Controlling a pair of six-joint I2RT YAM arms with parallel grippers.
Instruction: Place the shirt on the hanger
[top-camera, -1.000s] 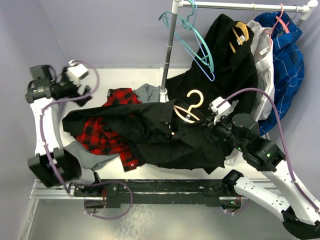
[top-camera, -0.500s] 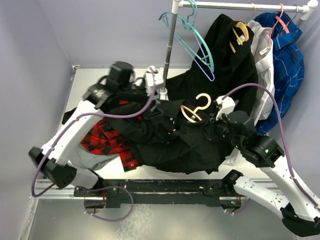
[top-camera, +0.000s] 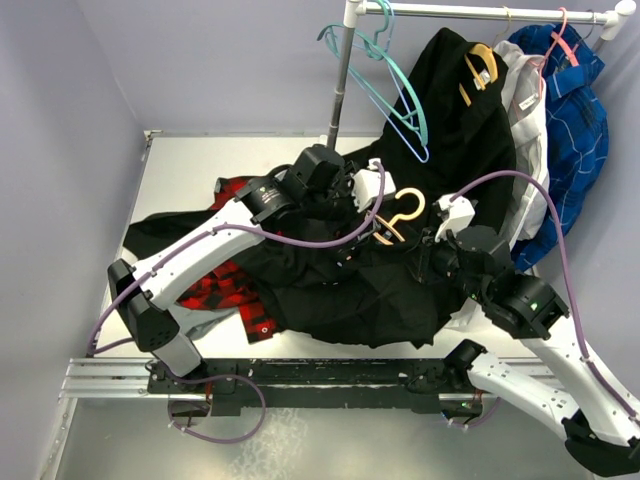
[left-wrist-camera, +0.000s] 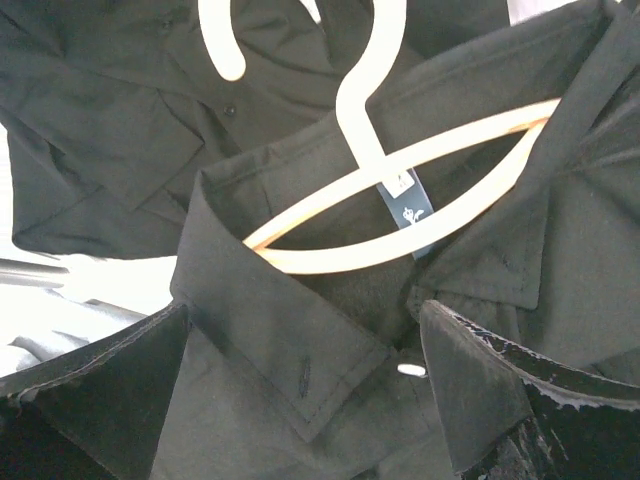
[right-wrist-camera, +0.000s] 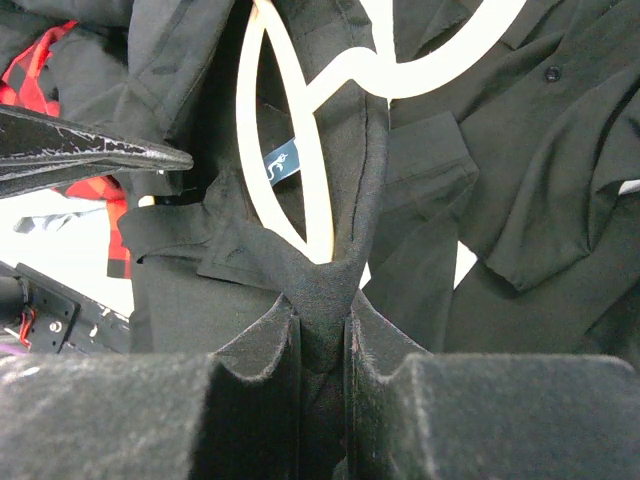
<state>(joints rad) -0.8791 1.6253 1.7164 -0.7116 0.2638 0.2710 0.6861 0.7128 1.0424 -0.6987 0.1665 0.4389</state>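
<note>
The shirt (left-wrist-camera: 270, 330) is plain black with a white button (left-wrist-camera: 410, 370). Its neck label (left-wrist-camera: 408, 205) is navy with a white mark. The hanger (left-wrist-camera: 365, 100) is light tan. The plaid shirt (top-camera: 215, 285) is red-and-black check. The spare hangers (top-camera: 385, 90) are teal. The rail shirt (top-camera: 575, 120) is blue with a pale grid.

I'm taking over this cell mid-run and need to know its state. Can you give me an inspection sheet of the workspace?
Surface: white table, largely covered by clothes.
Job's things: shirt is spread out; hanger sits in its collar opening with the hook sticking out.
Clutter: red plaid shirt lies partly under the shirt.
Grippers: left gripper is open over the collar; right gripper is shut on a fold of the shirt.
Cables: purple cables loop along both arms, and the left one crosses above the shirt.
Surroundings: rack holds teal hangers and hung clothes; the walls are lilac.
</note>
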